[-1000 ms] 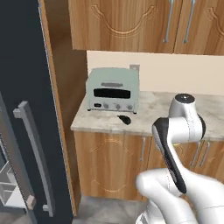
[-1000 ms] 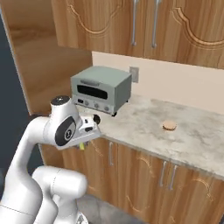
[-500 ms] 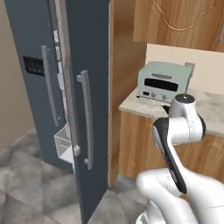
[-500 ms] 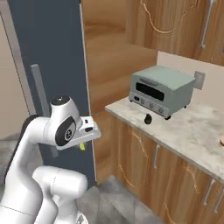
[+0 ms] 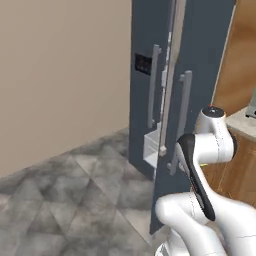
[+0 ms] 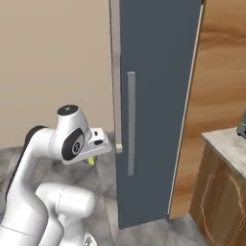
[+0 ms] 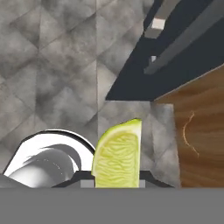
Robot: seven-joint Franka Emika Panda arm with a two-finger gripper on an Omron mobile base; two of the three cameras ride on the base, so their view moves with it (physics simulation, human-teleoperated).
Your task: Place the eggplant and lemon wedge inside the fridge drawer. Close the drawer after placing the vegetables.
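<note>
My gripper (image 7: 117, 180) is shut on the lemon wedge (image 7: 117, 155), a yellow-green slice that stands upright between the fingers in the hand view. From the right base view the gripper (image 6: 92, 157) hangs low in front of the arm, with a bit of the lemon wedge (image 6: 90, 162) under it. It is left of the dark blue fridge door (image 6: 158, 96). A white boxy part (image 5: 150, 147) shows in the gap between the fridge doors; I cannot tell whether it is the fridge drawer. The eggplant is out of view.
The fridge (image 5: 200, 75) has tall grey handles (image 5: 183, 120) and stands partly open. A wooden cabinet panel (image 6: 221, 72) and a counter corner (image 6: 226, 146) lie to its right. Grey tiled floor (image 5: 75, 200) and a beige wall (image 5: 60, 75) spread to the left.
The whole picture has swung from the counter with the toaster oven to the fridge, so the camera moved. The lemon wedge stays in the shut gripper.
</note>
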